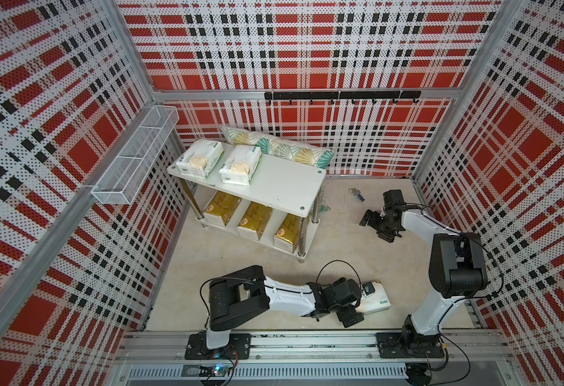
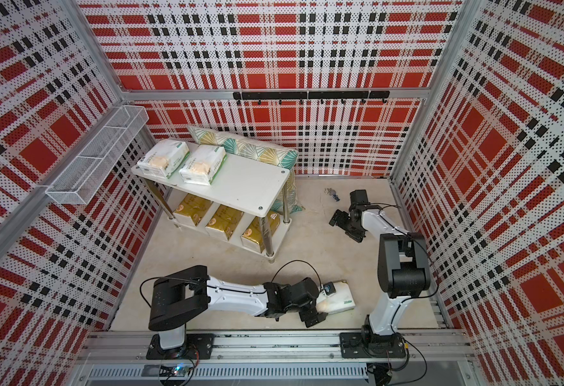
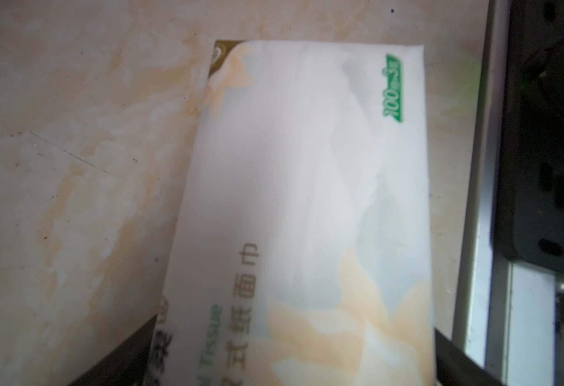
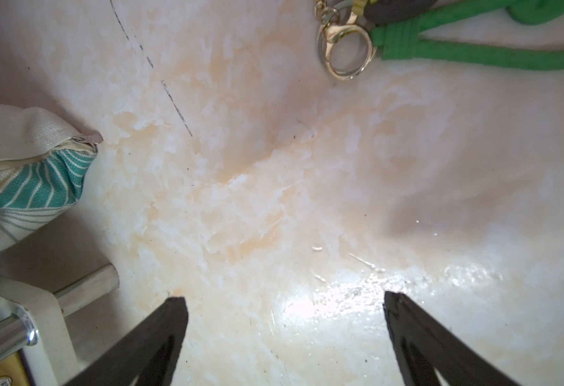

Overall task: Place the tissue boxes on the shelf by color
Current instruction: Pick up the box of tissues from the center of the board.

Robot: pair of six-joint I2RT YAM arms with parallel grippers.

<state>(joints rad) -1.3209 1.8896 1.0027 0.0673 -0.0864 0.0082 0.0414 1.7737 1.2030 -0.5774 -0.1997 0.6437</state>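
The left gripper [image 1: 361, 303] is straddling a soft white, peach-patched tissue pack [image 1: 379, 299] lying on the beige marbled floor [image 1: 240, 284]; whether it is gripping, I cannot tell. The right gripper [image 4: 284, 297] is hanging open, empty.

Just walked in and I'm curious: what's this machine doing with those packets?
A two-armed robot is sorting tissue packs onto the shelf by colour. Three gold packs sit on the lower tier, two white packs on top. The left gripper straddles the last white pack on the floor; whether it grips yet is unclear. The right gripper hangs open and empty over the floor.
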